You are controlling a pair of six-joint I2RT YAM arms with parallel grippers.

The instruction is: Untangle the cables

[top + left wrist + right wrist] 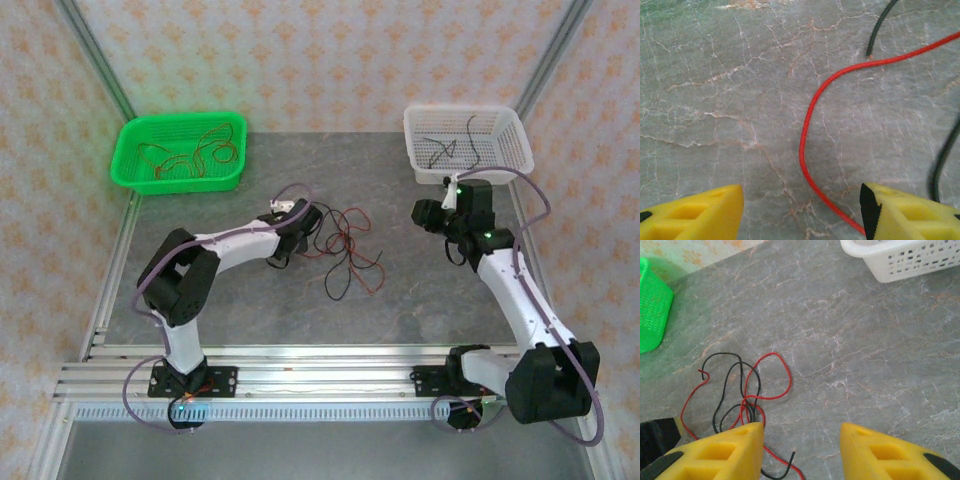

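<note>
Since the cables (345, 248) are the whole point here: the main knot, red and black strands looped over each other, lies loose on the table (420, 295) pretty much dead centre.

The left hand (303, 226) sits right at the knot's 9 o'clock edge. On its wrist cam the left hand (802, 215) is spread, and a red strand (807, 135) curves in from 2 o'clock and runs down between the yellow fingers (700, 212), ending up close against the one at 5 o'clock. It isn't pinched. A black strand (879, 27) ends near 1 o'clock, and another one at 4 o'clock is too blurry to say much about.

The right hand (425, 213) hangs off at the knot's 3 o'clock, well apart from it. On its wrist cam the right hand (802, 440) is spread too, with bare table between the fingers and the knot (742, 390) at about 8 o'clock.

Further out, the green basket (178, 186) at 10 o'clock holds red wires (185, 155). The white basket (520, 150) at 2 o'clock holds black ones (450, 148).
</note>
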